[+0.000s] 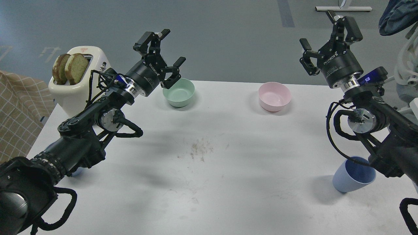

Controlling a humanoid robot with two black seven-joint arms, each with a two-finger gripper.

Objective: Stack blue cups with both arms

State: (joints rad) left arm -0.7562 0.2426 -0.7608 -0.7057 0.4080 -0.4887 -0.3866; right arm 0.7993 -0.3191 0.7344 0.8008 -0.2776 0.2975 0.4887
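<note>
While both grippers gape unladen, toaster (80, 89) holds two bread slices (70, 68); blue cup (352, 176) sits empty.

White table (228, 195) (scuffed at centre), grey floor (228, 32) beyond, tan checked cloth (19, 114) at left edge.

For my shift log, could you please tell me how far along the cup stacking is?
Nothing looks done yet. One blue cup stands unstacked at the table's right edge, partly behind the right arm; only a blue sliver shows under the left arm. The left gripper and right gripper are raised, jaws open, empty. Grasping and stacking remain.
</note>
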